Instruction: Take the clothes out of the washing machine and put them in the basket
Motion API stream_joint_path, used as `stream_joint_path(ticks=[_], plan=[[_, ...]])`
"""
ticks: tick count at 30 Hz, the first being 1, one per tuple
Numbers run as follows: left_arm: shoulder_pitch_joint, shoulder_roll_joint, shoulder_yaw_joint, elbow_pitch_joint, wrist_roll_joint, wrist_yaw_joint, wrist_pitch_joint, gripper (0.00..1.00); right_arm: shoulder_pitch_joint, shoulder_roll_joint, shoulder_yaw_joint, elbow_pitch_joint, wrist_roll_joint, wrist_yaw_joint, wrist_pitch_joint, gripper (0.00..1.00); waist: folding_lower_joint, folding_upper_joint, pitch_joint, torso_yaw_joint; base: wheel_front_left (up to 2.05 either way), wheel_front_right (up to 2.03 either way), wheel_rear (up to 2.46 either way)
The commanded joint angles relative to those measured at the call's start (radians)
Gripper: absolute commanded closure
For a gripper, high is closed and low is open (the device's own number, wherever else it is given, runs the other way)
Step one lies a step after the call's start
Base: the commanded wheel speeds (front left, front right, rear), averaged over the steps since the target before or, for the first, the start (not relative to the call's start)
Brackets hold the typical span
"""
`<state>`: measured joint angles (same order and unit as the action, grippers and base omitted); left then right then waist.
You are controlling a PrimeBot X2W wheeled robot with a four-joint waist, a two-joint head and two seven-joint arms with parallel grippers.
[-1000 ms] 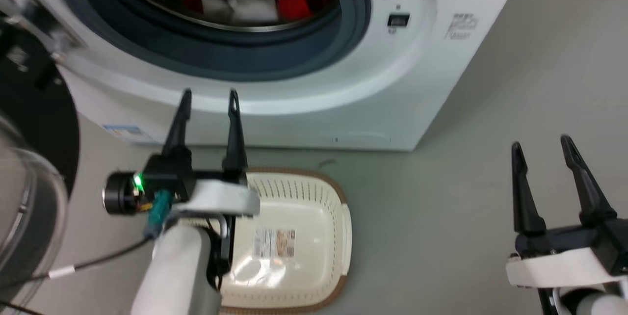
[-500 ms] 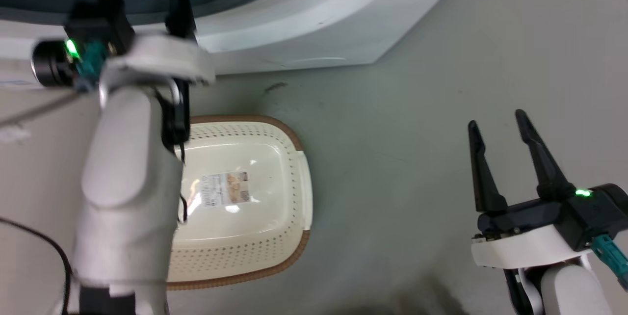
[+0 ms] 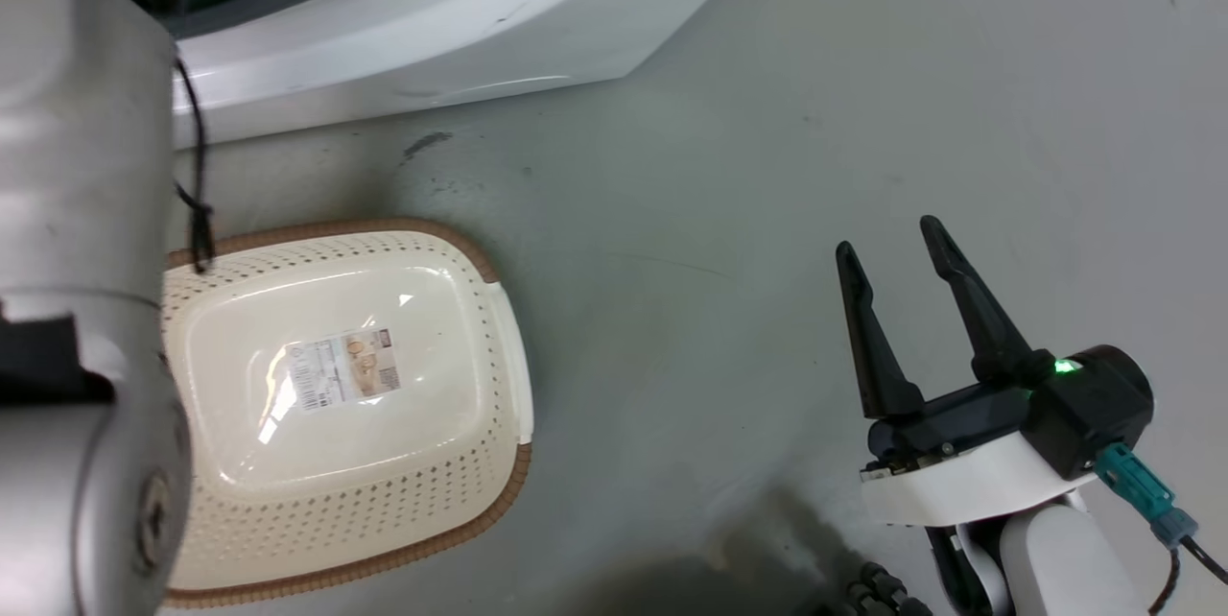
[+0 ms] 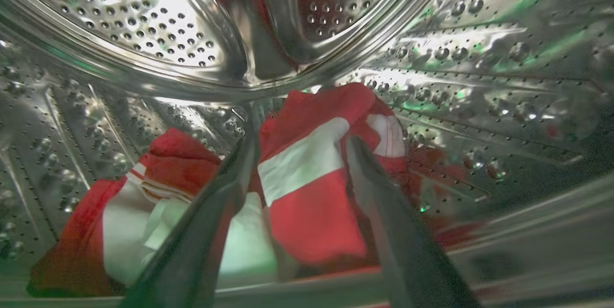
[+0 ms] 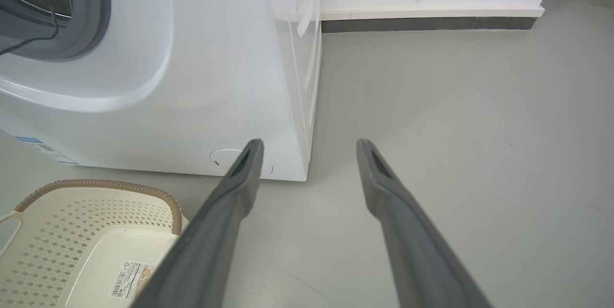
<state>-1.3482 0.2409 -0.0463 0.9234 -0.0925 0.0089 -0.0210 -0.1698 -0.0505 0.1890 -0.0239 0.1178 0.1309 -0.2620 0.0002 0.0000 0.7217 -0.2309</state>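
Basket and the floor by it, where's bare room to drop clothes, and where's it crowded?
The basket holds nothing but a label on its bottom. Bare floor runs from its rim to the open right gripper and up to the washing machine. Crowded: the drum, where the open left gripper straddles the clothes.

Crumpled red-and-white clothes [image 4: 312, 193] lie at 6 o'clock in the steel drum [image 4: 144, 25] of the white washing machine [image 3: 432, 11]. The cream, brown-rimmed basket [image 3: 480, 424] sits upright at 8 o'clock in the head view.
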Motion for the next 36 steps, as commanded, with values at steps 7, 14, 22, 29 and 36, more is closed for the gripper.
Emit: stream_joint_path(ticks=[7,14,22,29,36], plan=[[-0.134,0.066,-0.013,0.150,0.001,-0.024,0.234,0.00,-0.026,0.001,0.060,0.009,0.047,0.000,-0.004,0.00,-0.0002,0.0000,0.020,-0.070,0.00,0.00,0.00],[-0.206,0.120,-0.015,0.235,-0.004,-0.002,0.456,0.00,-0.029,0.001,0.102,0.008,0.086,0.000,-0.004,0.00,-0.0002,0.0000,0.040,-0.124,0.00,0.00,0.00],[-0.242,0.148,-0.004,0.239,-0.024,0.035,0.577,1.00,-0.025,0.001,0.128,0.008,0.118,0.000,-0.004,0.00,-0.0002,0.0000,0.058,-0.150,0.00,0.00,0.00],[-0.192,0.159,-0.004,0.153,-0.030,0.049,0.437,1.00,-0.044,0.001,0.134,0.025,0.127,0.000,-0.004,0.00,-0.0002,0.0000,0.044,-0.143,0.00,0.00,0.00],[-0.062,0.153,0.010,0.086,-0.059,0.028,0.146,1.00,-0.057,0.000,0.108,0.044,0.118,0.000,-0.004,0.00,-0.0002,0.0000,-0.014,-0.112,0.00,0.00,0.00]])
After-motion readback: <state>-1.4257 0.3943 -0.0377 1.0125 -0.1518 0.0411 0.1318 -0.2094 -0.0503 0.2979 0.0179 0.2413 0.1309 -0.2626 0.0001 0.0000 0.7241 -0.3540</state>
